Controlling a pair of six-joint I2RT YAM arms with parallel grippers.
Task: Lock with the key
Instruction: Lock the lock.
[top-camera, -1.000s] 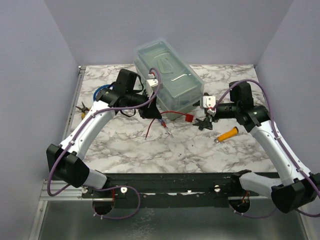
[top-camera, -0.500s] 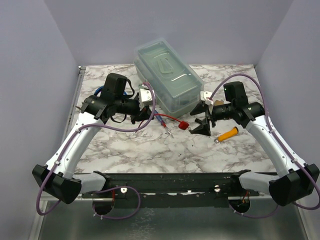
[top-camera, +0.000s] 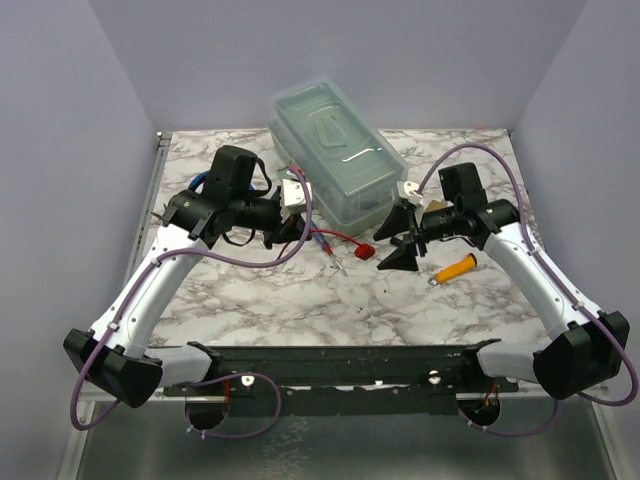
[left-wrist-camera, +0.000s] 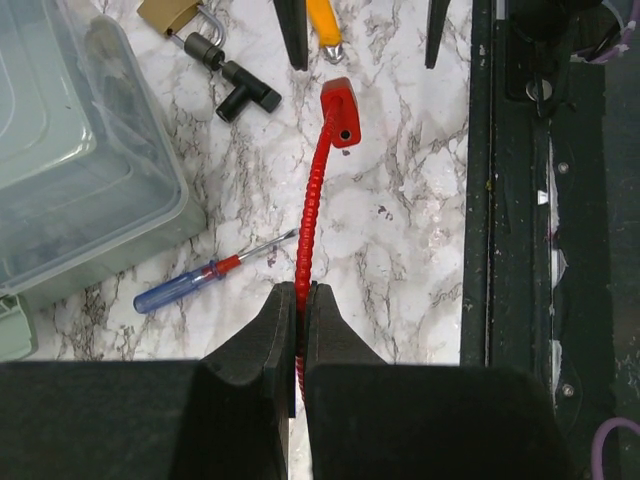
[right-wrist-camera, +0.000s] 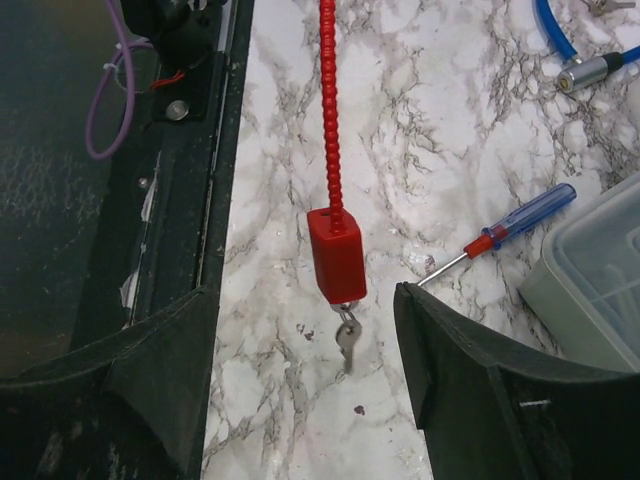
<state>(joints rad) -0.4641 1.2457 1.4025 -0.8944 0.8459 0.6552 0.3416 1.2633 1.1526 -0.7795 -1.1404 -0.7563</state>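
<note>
My left gripper (left-wrist-camera: 297, 290) is shut on a red ribbed cable (left-wrist-camera: 310, 200), seen at centre-left in the top view (top-camera: 290, 232). The cable ends in a red block lock body (right-wrist-camera: 335, 255), which also shows in the top view (top-camera: 366, 251). A small silver key (right-wrist-camera: 346, 345) hangs from it, well above the marble. My right gripper (right-wrist-camera: 303, 295) is open, its fingers on either side of the red body and key without touching them (top-camera: 392, 240). The brass padlock (left-wrist-camera: 168, 12) with its silver shackle lies on the table beyond, at the left wrist view's top edge.
A clear plastic box (top-camera: 335, 150) stands at the back centre. A blue-handled screwdriver (left-wrist-camera: 190, 283) lies by the box. An orange tool handle (top-camera: 455, 268) lies at right. A black T-shaped piece (left-wrist-camera: 245, 90) lies by the padlock. A blue cable (right-wrist-camera: 550, 25) lies at far left.
My left arm moved slightly up and left, pulling the red cable and lock body along. My right gripper stayed open and moved left around the lock body.
</note>
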